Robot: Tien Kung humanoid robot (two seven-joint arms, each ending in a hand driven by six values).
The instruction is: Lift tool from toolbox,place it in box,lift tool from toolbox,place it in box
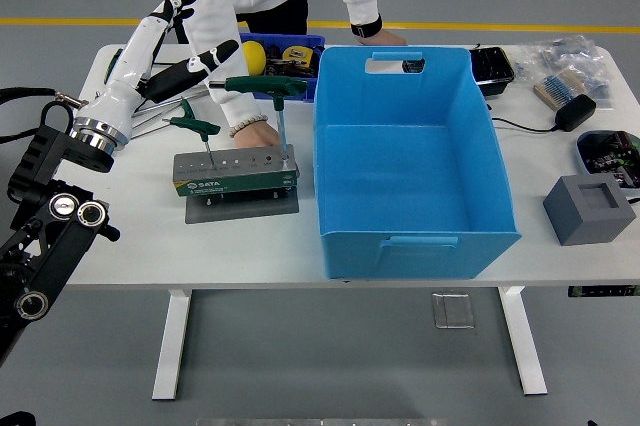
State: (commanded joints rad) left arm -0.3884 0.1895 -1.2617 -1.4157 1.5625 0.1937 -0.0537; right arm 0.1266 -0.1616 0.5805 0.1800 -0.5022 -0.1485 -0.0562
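I see two green T-handle tools [268, 87] standing upright in the grey toolbox [234, 172] on the table [140, 236], just left of the blue box [410, 161]. My left hand [165, 41] hovers above-left, fingers spread, holding nothing. A person's hand [258, 133] rests behind the toolbox.
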